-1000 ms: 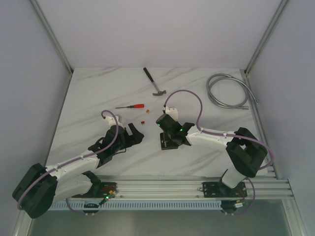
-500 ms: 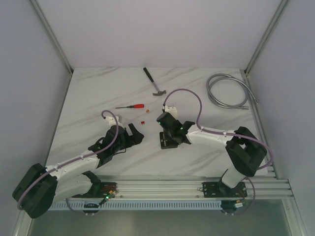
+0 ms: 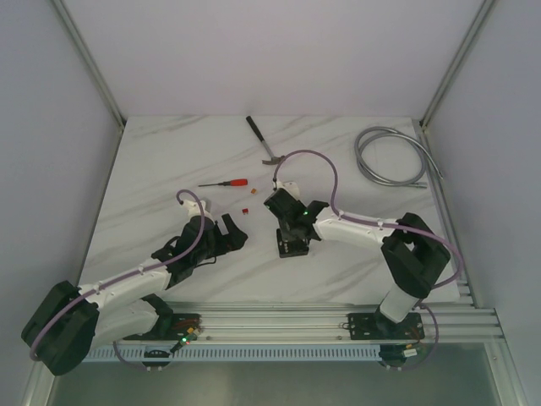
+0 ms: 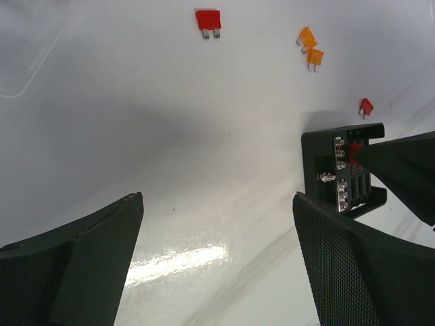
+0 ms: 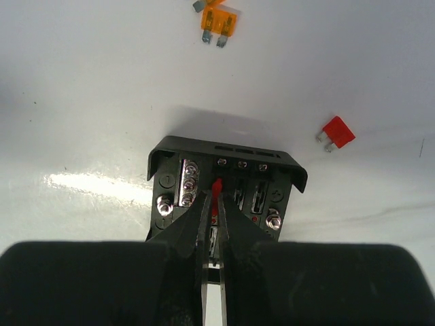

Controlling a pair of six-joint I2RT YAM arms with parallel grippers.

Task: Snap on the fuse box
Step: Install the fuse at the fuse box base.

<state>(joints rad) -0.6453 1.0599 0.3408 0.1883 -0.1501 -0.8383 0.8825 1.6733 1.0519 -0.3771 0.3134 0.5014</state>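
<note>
Fuse box [image 5: 262, 197]: black, open top, flat on the white table [image 3: 169, 161], lower middle of the top view.
- Right wrist view: rows of screws and slots in the box, too small to make out from above.
- Right gripper [image 5: 217, 198]: pinched shut on a red fuse [image 5: 217, 186], its tips over the box's middle slots.
- Left gripper [image 4: 217, 200]: fingers spread wide, holding nothing, left of the box and apart from it.
- Left wrist view, top edge: 1 larger red fuse [image 4: 208, 20] and 2 orange fuses [image 4: 309, 46]; 1 small red fuse [image 4: 366, 106] near the box.
- Top view only: screwdriver [image 3: 224, 183], hammer [image 3: 265, 142], coiled grey cable [image 3: 393, 156] at upper right.
</note>
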